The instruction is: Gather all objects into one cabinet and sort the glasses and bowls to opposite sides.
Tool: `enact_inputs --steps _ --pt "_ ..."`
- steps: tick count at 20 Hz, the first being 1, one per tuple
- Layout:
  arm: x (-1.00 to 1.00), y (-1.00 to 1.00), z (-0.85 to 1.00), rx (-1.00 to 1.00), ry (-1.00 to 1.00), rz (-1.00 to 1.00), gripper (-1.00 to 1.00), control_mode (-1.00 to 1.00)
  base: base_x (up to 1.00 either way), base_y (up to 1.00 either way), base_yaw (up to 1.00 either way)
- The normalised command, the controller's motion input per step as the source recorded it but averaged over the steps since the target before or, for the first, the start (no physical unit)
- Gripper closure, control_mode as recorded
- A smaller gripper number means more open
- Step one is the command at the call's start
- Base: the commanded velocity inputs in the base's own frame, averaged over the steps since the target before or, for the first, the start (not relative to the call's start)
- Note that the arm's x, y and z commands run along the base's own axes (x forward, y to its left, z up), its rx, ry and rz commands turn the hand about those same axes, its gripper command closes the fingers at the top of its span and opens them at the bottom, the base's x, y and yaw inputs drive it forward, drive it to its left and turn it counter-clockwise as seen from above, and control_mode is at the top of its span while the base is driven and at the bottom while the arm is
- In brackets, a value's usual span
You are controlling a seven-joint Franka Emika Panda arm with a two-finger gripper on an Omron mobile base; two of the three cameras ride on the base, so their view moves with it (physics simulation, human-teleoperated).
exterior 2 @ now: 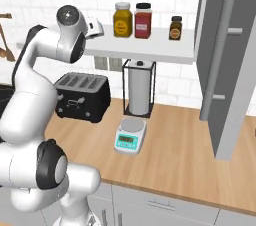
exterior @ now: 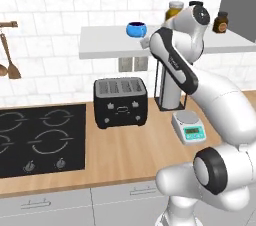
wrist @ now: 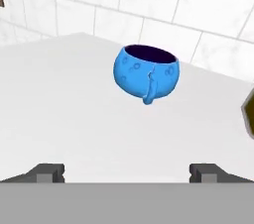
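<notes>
White tiles are lining the wall behind a white shelf (exterior: 105, 45). Sitting on it, left of the jars (exterior 2: 132, 20), is the blue bowl (wrist: 146, 72), shiny, round and dark inside. Facing it, the tool (wrist: 126, 173) is gaping wide and holding nothing, probably lining up to grab it.

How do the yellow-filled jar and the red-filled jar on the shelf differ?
The yellow-filled jar has a pale cream lid; the red-filled jar has a black lid. Their contents differ: mustard yellow against deep red. The yellow one stands on the left, nearer the robot's arm, the red one to its right, toward the small brown jar. Both stand upright, side by side, on the white shelf and look alike in size.
</notes>
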Motion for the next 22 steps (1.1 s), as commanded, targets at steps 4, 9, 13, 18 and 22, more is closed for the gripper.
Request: enact_inputs --steps 4,9,13,18,22 --pt "0.72 0.08 0.03 0.02 0.16 -0.09 -1.0 -1.0 0.0 0.0 0.0" --pt "0.53 0.16 0.0 0.06 0.09 -0.03 -1.0 -1.0 0.0 0.0 0.0" --pt "0.21 0.24 0.01 0.05 0.0 0.0 -1.0 -1.0 0.0 0.0 0.0" --pt "0.01 0.13 0.0 0.02 -0.01 0.0 -1.0 -1.0 0.0 0.0 0.0" --pt "0.12 0.08 0.0 0.0 0.0 0.0 -1.0 -1.0 0.0 0.0 0.0"
